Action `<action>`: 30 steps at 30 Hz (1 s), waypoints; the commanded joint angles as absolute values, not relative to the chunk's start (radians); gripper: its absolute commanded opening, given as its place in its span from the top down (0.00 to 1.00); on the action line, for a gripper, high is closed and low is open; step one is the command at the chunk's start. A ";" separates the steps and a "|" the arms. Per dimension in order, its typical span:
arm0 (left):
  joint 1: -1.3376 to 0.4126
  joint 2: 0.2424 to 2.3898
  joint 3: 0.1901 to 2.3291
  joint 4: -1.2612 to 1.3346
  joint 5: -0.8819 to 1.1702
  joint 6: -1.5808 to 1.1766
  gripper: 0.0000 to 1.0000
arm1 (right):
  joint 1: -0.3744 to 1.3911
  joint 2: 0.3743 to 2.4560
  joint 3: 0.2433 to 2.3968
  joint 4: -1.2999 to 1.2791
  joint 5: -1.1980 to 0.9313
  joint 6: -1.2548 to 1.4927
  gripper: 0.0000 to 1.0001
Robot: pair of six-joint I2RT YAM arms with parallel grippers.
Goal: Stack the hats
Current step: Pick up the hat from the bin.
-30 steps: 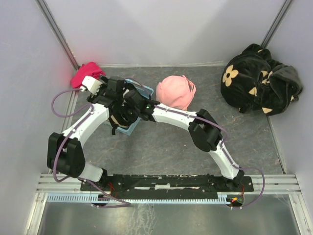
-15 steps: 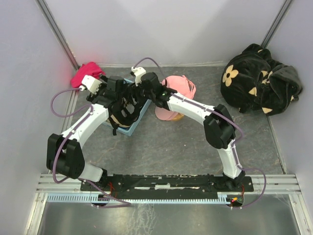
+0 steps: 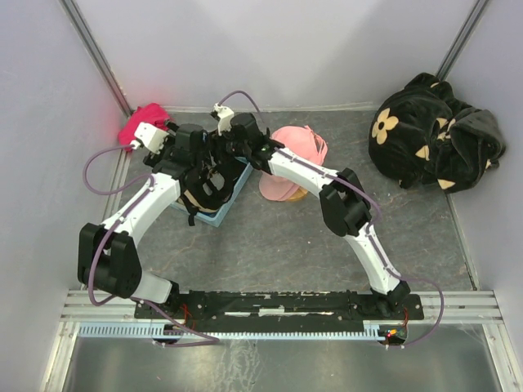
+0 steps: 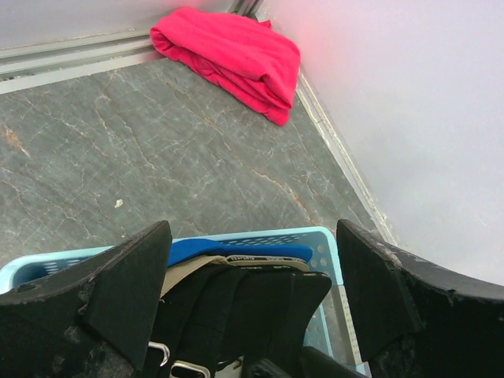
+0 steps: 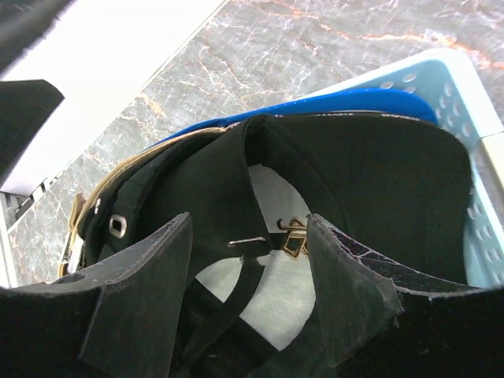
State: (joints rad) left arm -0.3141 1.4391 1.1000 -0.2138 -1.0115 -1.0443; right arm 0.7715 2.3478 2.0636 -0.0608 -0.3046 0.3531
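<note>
1. A pale-blue perforated basket (image 3: 219, 215) sits on the grey stone-look table (image 3: 278, 245), and I place everything else from it.
2. Several caps lie nested inside the basket. The black cap (image 5: 378, 181) is on top, turned inside up, with its back strap and a small metal buckle showing.
3. The blue cap (image 5: 370, 102) lies under the black one, its bright brim pressed against the basket's wall.
4. The tan cap (image 4: 187, 272) shows only as a pale edge beside the black one, also inside the basket.
5. The pink cap (image 3: 294, 151) lies outside, on the table just to the right of the basket. A yellowish edge peeks from under its near side; I cannot tell what that is.
6. The left gripper (image 4: 252, 260) hangs above the basket's rim with its jaws spread wide and nothing between them.
7. The right gripper (image 5: 248, 236) hangs directly over the basket, above the open inside of the black cap. Its jaws stand apart, one on each side of the strap, and clasp nothing. Whether the tips brush the fabric I cannot tell.
8. A folded red-pink cloth (image 4: 236, 51) lies beyond the basket in the far-left corner, apart from it.
9. A heap of black plush fabric (image 3: 433, 135) with beige flowers lies well to the right of the basket, against the right wall.
</note>
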 commanded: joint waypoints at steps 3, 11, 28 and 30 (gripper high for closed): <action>-0.300 1.428 1.086 -0.114 -0.992 -0.981 0.08 | 0.764 2.406 2.142 0.031 -0.403 0.423 0.31; -0.286 1.436 1.080 -0.078 -0.971 -0.962 0.09 | 0.749 2.460 2.170 0.139 -0.541 0.525 0.31; -0.279 1.442 1.071 -0.055 -0.943 -0.958 0.10 | 0.752 2.495 2.222 0.070 -0.605 0.514 0.61; -0.280 1.439 1.070 -0.054 -0.945 -0.960 0.10 | 0.751 2.468 2.184 0.088 -0.593 0.511 0.71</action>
State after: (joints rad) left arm -0.2863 1.4460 1.0729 -0.0944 -0.9333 -0.9928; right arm 0.7517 2.5103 2.2032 0.0563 -0.5697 0.5217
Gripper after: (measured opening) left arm 0.905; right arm 0.361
